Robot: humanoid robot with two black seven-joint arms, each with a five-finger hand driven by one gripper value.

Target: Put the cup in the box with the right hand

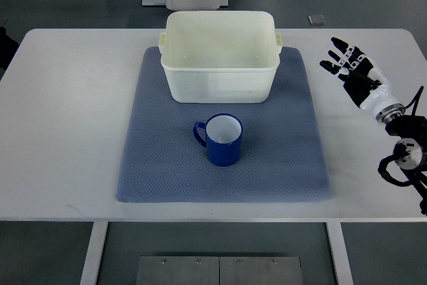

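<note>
You see the blue cup upright on the mat, box at its 12 o'clock, right hand spread at 2 o'clock

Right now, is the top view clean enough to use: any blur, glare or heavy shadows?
Top view: sharp throughout, lighting even and diffuse; blue cup and white plastic box cast only faint shadows on the blue mat; mild sheen on the cup's rim, no blown-out glare; right hand crisp, no motion blur.

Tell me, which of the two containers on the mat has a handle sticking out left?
The blue cup, standing upright nearer the table's front edge; the white box behind it is bigger.
</note>
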